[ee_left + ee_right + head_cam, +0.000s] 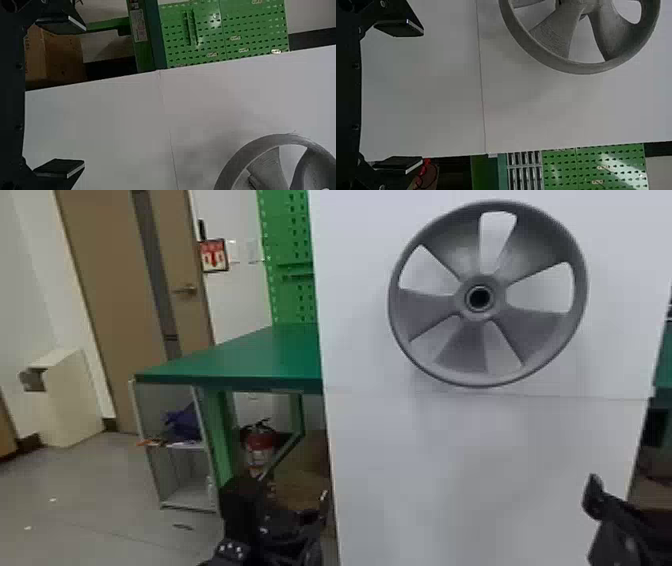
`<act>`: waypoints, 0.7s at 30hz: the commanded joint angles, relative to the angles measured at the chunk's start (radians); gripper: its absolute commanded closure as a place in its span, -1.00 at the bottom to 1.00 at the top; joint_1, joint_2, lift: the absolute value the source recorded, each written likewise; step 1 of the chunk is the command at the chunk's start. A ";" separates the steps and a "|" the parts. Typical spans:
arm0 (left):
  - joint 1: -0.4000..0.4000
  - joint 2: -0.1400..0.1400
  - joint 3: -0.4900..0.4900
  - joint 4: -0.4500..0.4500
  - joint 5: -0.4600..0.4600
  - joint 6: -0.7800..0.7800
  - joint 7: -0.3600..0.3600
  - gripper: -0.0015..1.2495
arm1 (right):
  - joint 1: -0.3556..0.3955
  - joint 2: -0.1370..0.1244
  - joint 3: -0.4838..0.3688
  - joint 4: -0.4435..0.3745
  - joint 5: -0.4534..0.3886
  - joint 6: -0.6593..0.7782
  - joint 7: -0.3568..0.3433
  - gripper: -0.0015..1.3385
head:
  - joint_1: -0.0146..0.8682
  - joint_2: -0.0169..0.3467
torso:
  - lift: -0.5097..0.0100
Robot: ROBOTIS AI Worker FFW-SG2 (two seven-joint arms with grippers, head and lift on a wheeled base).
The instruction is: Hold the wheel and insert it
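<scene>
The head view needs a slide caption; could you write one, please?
Gray five-spoked wheel against a white panel, a green workbench to its left.

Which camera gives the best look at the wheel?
The head view, because the wheel shows whole there, with its rim, spokes and hub. The left wrist view catches part of the rim and spokes; the right wrist view has a larger part, cut off at the hub.

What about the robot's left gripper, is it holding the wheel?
No, the left gripper has its fingers wide apart with nothing between them, and the wheel is up at the white panel.
</scene>
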 commanded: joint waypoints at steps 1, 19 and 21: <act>-0.002 -0.007 0.009 -0.002 -0.001 -0.007 0.000 -0.84 | 0.038 -0.014 -0.009 0.030 0.001 -0.091 0.024 -0.76 | -0.26 0.80 | -0.90; 0.014 -0.007 -0.011 -0.008 0.000 -0.025 -0.008 -0.84 | 0.156 0.008 -0.032 0.088 0.015 -0.172 0.068 -0.76 | -0.26 0.80 | -0.90; 0.014 -0.007 -0.014 -0.008 0.000 -0.024 -0.008 -0.84 | 0.165 0.014 -0.032 0.095 0.017 -0.172 0.068 -0.76 | -0.26 0.80 | -0.90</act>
